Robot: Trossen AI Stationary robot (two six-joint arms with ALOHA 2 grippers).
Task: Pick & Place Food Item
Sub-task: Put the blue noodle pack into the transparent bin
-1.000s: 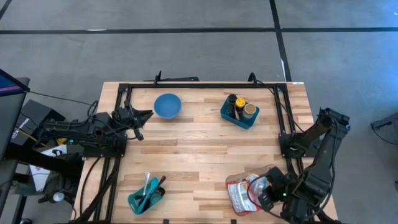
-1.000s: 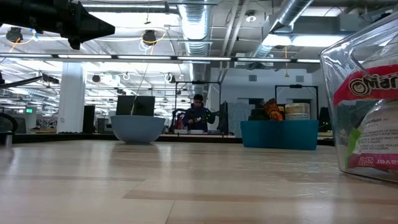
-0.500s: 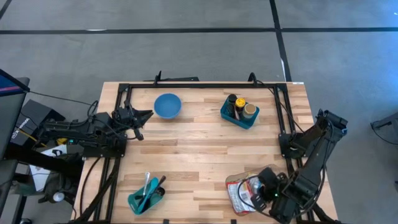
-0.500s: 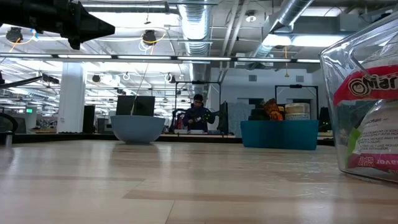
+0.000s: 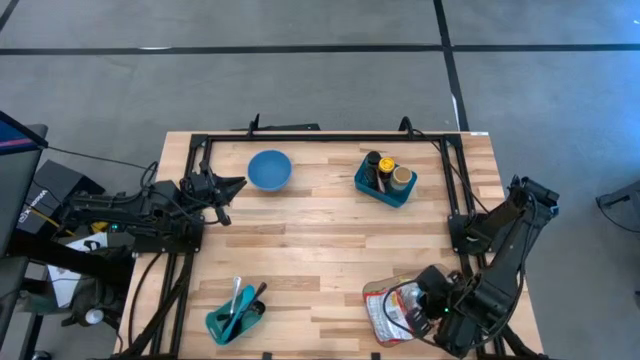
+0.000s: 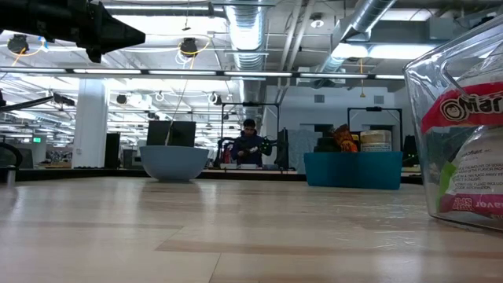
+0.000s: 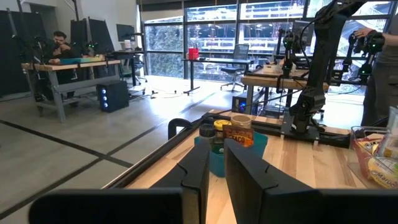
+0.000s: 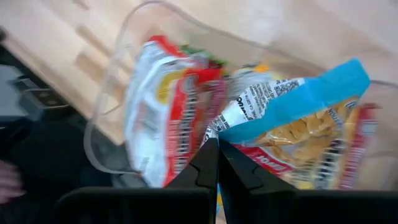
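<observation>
A clear plastic container (image 5: 383, 312) of food packets stands at the table's near right corner. The right wrist view shows a red-and-white packet (image 8: 168, 99) lying in it and a blue-topped snack bag (image 8: 298, 106) held above it. My right gripper (image 5: 420, 303) hangs over the container's right side, pointing steeply down. Its fingers (image 8: 217, 149) are shut on the blue-topped snack bag, above the packets. My left gripper (image 5: 236, 184) waits, slightly open and level, above the table's left edge.
A blue bowl (image 5: 269, 169) sits far left of centre. A teal bin (image 5: 385, 180) with jars stands at the far right. A second teal bin (image 5: 236, 315) with utensils is at the near left. The table's middle is bare wood. A black frame (image 5: 320, 138) runs along the far edge.
My right gripper has edged toward the table's left over the clear container, and its wrist has rolled a little. It stays shut on the snack bag. The other packets and the container have kept still.
</observation>
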